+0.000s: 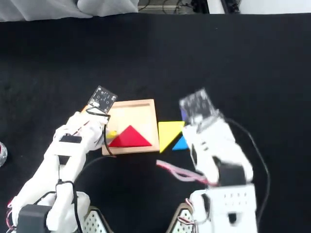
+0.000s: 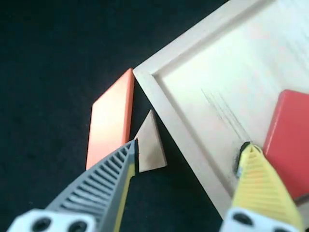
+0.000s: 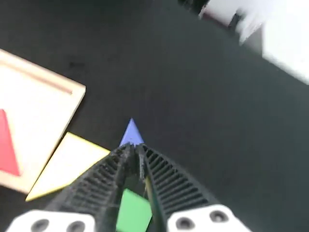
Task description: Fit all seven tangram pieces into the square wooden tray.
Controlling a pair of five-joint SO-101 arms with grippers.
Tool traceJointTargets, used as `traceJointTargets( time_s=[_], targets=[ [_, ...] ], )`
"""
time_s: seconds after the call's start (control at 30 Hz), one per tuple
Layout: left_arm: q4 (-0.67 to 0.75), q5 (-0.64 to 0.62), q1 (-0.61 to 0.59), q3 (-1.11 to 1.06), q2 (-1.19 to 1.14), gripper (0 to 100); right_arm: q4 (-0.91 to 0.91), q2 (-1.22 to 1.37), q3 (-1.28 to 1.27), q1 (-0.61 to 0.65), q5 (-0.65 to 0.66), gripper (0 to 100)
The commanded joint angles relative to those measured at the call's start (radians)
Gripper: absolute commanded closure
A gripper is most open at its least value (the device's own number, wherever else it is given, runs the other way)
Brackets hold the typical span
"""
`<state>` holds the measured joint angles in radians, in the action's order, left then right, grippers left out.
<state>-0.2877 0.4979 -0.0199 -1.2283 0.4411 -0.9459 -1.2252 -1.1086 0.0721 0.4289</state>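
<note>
Beside the tray's (image 2: 193, 39) corner, the left gripper (image 2: 189, 146) has its jaws spread astride the wall, one finger by a tan triangle (image 2: 149, 145) on the tabletop (image 1: 218, 58). A red triangle (image 2: 289, 140) lies inside. The right gripper (image 3: 135, 152), jaws pressed together, hangs over loose pieces. Filling has barely begun; next, the left should centre on the tan triangle.

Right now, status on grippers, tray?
Left gripper open, straddling wooden tray rim. Right gripper shut at blue triangle. Red triangle inside; orange parallelogram, tan triangle outside.
</note>
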Motion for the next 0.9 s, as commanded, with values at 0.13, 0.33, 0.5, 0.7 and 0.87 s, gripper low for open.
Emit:
traceJointTargets(
  time_s=[0.13,0.33,0.5,0.7,0.87],
  targets=[
    [0.012,-0.005,0.015,-0.002,0.031,67,0.025,0.412,0.318,0.018,-0.13,98.6],
    [-0.086,-0.006,0.025,0.015,0.044,67,0.071,0.595,0.394,0.018,-0.193,98.6],
    [-0.127,-0.008,0.031,-0.041,0.17,67,0.269,0.685,0.294,0.015,-0.241,98.6],
    [-0.126,-0.012,0.025,-0.14,0.374,67,0.354,0.7,0.217,0.018,-0.233,98.5],
    [-0.114,-0.014,0.022,-0.242,0.525,67,0.287,0.707,0.219,0.018,-0.172,98.4]
  ],
)
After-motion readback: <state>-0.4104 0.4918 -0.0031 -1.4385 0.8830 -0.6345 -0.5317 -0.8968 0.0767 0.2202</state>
